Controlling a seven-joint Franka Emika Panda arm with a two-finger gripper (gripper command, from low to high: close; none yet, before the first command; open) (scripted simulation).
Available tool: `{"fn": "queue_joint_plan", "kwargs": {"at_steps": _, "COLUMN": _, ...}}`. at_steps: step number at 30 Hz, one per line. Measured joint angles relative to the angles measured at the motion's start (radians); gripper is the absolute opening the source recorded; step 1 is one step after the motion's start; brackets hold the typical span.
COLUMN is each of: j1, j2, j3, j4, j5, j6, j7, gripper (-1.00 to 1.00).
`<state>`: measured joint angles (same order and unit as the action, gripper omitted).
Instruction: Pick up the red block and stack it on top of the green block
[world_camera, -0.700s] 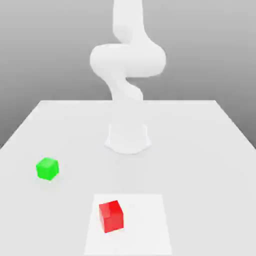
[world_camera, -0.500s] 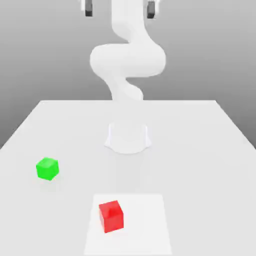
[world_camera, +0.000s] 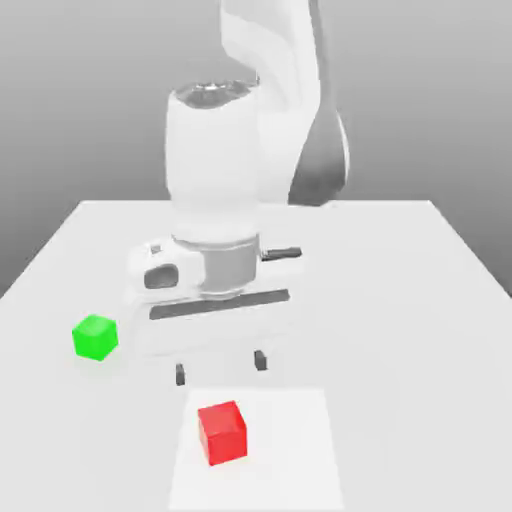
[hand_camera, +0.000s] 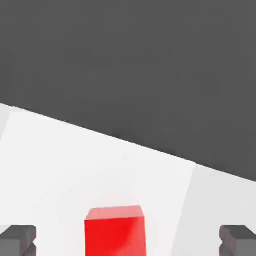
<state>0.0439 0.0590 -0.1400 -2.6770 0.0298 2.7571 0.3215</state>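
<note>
The red block (world_camera: 222, 432) rests on a lighter square patch of the table near its front edge. In the hand view the red block (hand_camera: 115, 230) sits between my two dark fingertips (hand_camera: 18, 239), with wide gaps on both sides. My gripper (world_camera: 220, 367) hangs open just behind and above the red block, touching nothing. The green block (world_camera: 95, 337) sits alone on the table at the exterior view's left, well away from the gripper.
The white table (world_camera: 420, 300) spreads wide around both blocks. The lighter square patch (world_camera: 290, 450) lies at the front. My arm's white body (world_camera: 215, 200) stands over the middle of the table. Beyond the table edge the floor (hand_camera: 150, 60) is dark grey.
The arm has swung down from high above the table, and the hand now hangs low just behind the red block. Neither block has moved.
</note>
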Motion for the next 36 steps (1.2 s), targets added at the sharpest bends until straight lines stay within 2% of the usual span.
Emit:
{"fn": "queue_joint_plan", "kwargs": {"at_steps": 5, "j1": -0.034, "j2": 0.181, "j3": 0.046, "j4": 0.014, "j5": 0.06, "j6": 0.145, "j7": -0.056, "gripper": 0.0}}
{"fn": "queue_joint_plan", "kwargs": {"at_steps": 6, "j1": -0.045, "j2": 0.214, "j3": 0.059, "j4": 0.018, "j5": 0.07, "j6": 0.173, "j7": -0.065, "gripper": -1.0}}
{"fn": "queue_joint_plan", "kwargs": {"at_steps": 13, "j1": -0.05, "j2": 0.22, "j3": 0.064, "j4": 0.019, "j5": 0.069, "j6": 0.177, "j7": -0.063, "gripper": -1.0}}
{"fn": "queue_joint_plan", "kwargs": {"at_steps": 19, "j1": -0.036, "j2": 0.03, "j3": 0.019, "j4": -0.013, "j5": -0.004, "j6": 0.021, "j7": -0.02, "gripper": -1.0}}
{"fn": "queue_joint_plan", "kwargs": {"at_steps": 23, "j1": -0.225, "j2": -0.087, "j3": -0.071, "j4": -0.077, "j5": -0.102, "j6": -0.027, "j7": -0.103, "gripper": -1.0}}
{"fn": "queue_joint_plan", "kwargs": {"at_steps": 32, "j1": -0.541, "j2": -0.331, "j3": -0.309, "j4": -0.244, "j5": -0.306, "j6": -0.096, "j7": -0.368, "gripper": -1.0}}
{"fn": "queue_joint_plan", "kwargs": {"at_steps": 34, "j1": -0.549, "j2": -0.33, "j3": -0.356, "j4": -0.262, "j5": -0.284, "j6": -0.081, "j7": -0.428, "gripper": -1.0}}
{"fn": "queue_joint_plan", "kwargs": {"at_steps": 36, "j1": -0.506, "j2": -0.29, "j3": -0.394, "j4": -0.265, "j5": -0.215, "j6": -0.045, "j7": -0.486, "gripper": -1.0}}
